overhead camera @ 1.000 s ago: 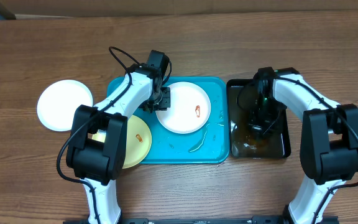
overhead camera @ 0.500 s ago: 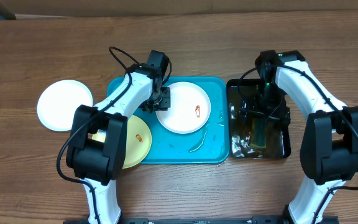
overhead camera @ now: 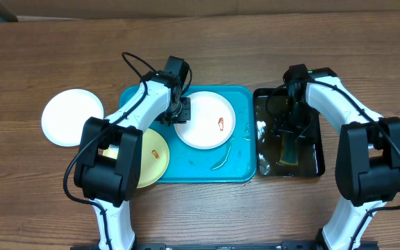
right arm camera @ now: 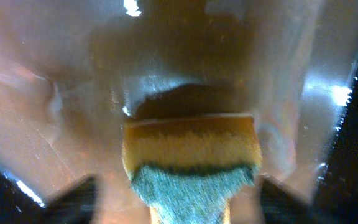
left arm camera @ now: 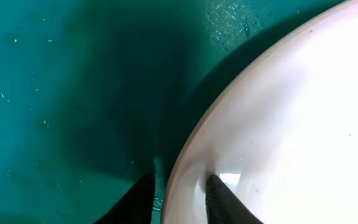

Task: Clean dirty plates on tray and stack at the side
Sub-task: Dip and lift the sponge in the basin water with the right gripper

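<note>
The tray (overhead camera: pixel 242 170) lies in the middle of the table (overhead camera: pixel 200 48). One white plate (overhead camera: pixel 203 125) sits in the tray's far half, with an orange smear (overhead camera: pixel 221 124) toward its right side. The left gripper (overhead camera: pixel 180 111) is at this plate's left rim. In the left wrist view its fingers (left arm camera: pixel 219 193) are part open astride that rim, one on the plate's inner face and the other outside it, over the tray floor. The yellow plate (overhead camera: pixel 153 161) lies in the tray's near-left corner, partly hidden under the left arm, and also bears a small smear. The second white plate (overhead camera: pixel 71 117) rests on the table, left of the tray and apart from it.

Just right of the tray stands a black tray (overhead camera: pixel 318 163) holding brownish liquid. A sponge (right arm camera: pixel 190 155), yellow with a green layer, lies in it. The right gripper (overhead camera: pixel 291 125) hangs over it with fingers spread to either side of the sponge. They are blurred, so I cannot tell whether they touch it.
</note>
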`<move>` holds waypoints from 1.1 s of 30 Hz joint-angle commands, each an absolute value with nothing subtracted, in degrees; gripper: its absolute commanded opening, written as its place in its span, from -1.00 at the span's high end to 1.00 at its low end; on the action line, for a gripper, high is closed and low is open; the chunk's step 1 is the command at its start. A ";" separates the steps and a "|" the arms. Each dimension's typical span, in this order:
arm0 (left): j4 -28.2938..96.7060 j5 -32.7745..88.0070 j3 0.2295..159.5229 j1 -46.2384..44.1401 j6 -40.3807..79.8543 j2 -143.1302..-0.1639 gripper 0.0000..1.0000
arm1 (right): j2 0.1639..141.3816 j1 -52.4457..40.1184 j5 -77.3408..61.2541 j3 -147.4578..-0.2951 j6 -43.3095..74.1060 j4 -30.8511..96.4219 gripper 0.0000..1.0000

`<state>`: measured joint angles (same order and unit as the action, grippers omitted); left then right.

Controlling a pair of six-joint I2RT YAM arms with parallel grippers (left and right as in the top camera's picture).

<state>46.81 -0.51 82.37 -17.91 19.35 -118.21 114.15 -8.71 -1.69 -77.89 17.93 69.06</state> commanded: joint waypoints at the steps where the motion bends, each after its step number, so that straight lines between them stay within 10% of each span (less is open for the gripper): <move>1: 46.72 -0.38 81.47 -17.93 19.31 -118.78 0.42 | 112.68 -8.91 -3.31 -76.77 17.98 68.10 0.84; 7: 46.54 -0.38 81.47 -17.93 19.31 -118.78 0.42 | 112.68 -8.88 -3.57 -76.77 18.00 67.68 0.92; 11: 46.54 -0.40 81.47 -17.93 19.29 -118.78 0.39 | 112.68 -8.91 -3.57 -76.77 18.00 67.31 0.04; 14: 46.57 -0.38 81.47 -17.93 19.29 -118.78 0.39 | 112.68 -8.91 -3.55 -76.75 18.00 67.57 -0.20; 21: 46.61 -0.38 81.47 -17.93 19.31 -118.78 0.38 | 112.68 -8.95 -3.57 -75.50 18.02 67.48 0.10; 24: 46.61 -0.40 81.47 -17.93 19.29 -118.78 0.34 | 112.68 -8.95 -3.55 -75.11 18.00 67.29 0.93; 33: 45.32 -0.67 81.47 -17.91 19.25 -118.78 0.04 | 111.09 -8.62 -2.37 -85.10 14.94 74.65 0.93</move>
